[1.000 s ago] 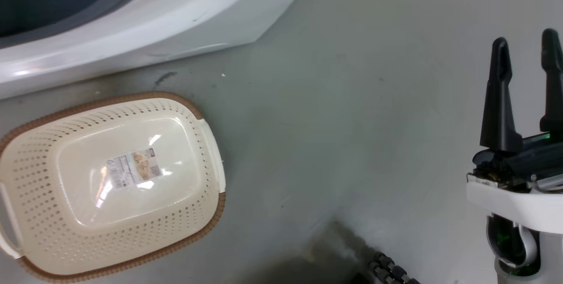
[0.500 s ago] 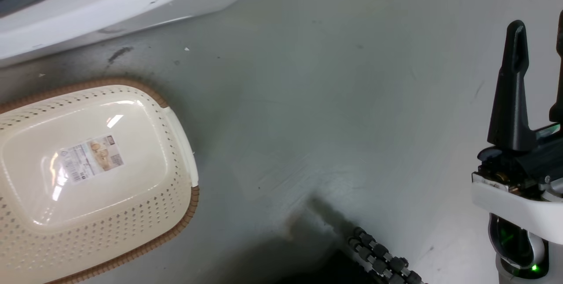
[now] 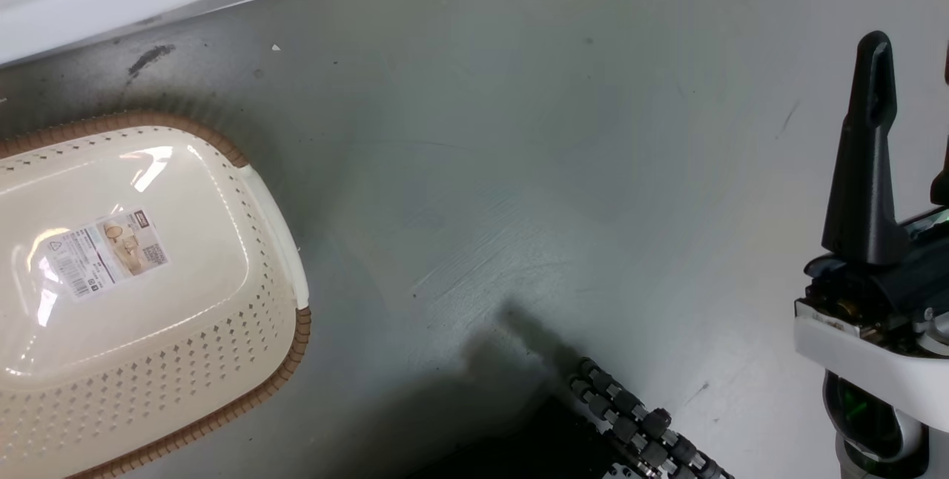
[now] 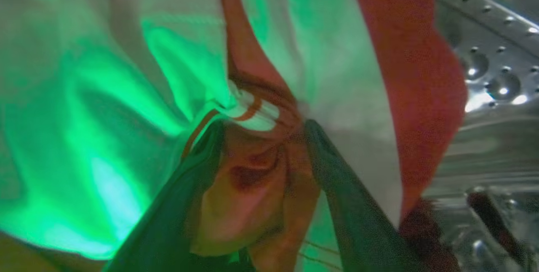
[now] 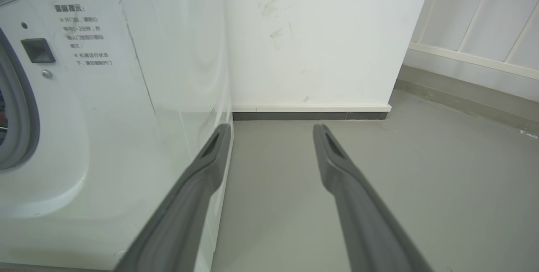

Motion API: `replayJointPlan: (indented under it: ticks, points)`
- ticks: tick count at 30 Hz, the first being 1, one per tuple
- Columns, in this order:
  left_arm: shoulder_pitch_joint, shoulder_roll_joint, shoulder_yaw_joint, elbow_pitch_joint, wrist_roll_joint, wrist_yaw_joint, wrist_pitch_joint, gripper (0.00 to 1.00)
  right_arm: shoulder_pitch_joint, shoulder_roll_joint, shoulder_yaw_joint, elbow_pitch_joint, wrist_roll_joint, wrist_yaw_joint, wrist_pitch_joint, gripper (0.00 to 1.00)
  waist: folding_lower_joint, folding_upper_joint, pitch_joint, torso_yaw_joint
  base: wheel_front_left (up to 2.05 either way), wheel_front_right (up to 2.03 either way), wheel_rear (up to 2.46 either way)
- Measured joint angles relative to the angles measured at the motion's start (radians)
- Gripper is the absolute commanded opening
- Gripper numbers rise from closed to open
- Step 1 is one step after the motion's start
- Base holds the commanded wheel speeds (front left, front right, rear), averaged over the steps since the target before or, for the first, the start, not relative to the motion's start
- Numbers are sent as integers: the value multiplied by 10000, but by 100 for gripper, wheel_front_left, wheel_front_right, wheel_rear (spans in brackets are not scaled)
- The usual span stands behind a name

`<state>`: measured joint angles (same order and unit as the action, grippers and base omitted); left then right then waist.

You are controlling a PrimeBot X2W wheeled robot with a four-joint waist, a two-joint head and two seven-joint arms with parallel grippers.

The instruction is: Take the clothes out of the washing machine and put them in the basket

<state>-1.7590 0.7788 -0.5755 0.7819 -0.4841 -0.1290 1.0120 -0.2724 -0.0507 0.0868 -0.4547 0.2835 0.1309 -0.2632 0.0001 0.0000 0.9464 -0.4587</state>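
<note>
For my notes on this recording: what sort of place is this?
Likely a laundry room: a white washer beside a plain wall, clothes in its steel drum, and a basket on the grey floor.

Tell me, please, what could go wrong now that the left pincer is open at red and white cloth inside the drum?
1. The left pincer may pinch just one fold of the clothes; the loose rest may slip free or snag on the drum when pulled out.
2. The basket lies partly beyond the head view's left edge, so the drop may land on the floor.
3. The open right pincer is near the washing machine and might bump it.
</note>
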Motion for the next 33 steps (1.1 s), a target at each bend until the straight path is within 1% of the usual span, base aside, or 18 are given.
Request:
replayJointPlan:
  ticks: [4,10,11,12,19,23,28,33]
  points:
    - [0,10,-140,86,21,-2,-88,100,2,0,-2,-29,0,0,0,100,0,0,112,31,0,0,0]
    - [-56,50,-610,105,86,-2,-391,100,11,0,-29,-50,0,0,0,100,-1,0,189,63,0,0,0]
    - [-81,50,-711,115,81,0,-380,39,13,0,-29,-48,-2,0,0,100,-1,0,192,67,0,0,0]
    - [-152,86,-988,105,52,0,-497,0,13,0,-23,-40,-4,0,0,100,-1,0,199,80,0,0,0]
    - [-231,263,-1427,244,-270,-2,-1218,0,-60,2,109,33,-8,0,0,100,-1,0,15,5,0,0,0]
    - [-134,201,-1674,242,-677,-2,-1802,0,-71,0,104,84,-127,0,0,100,-1,0,-330,81,0,0,0]
    - [293,105,-2000,372,-1310,-2,-2464,0,-53,2,102,240,-341,0,0,100,-1,0,-873,269,0,0,0]
    - [1214,79,-2426,387,-2163,-2,-3321,0,109,4,113,399,-665,0,0,100,-1,0,-1604,508,0,0,0]
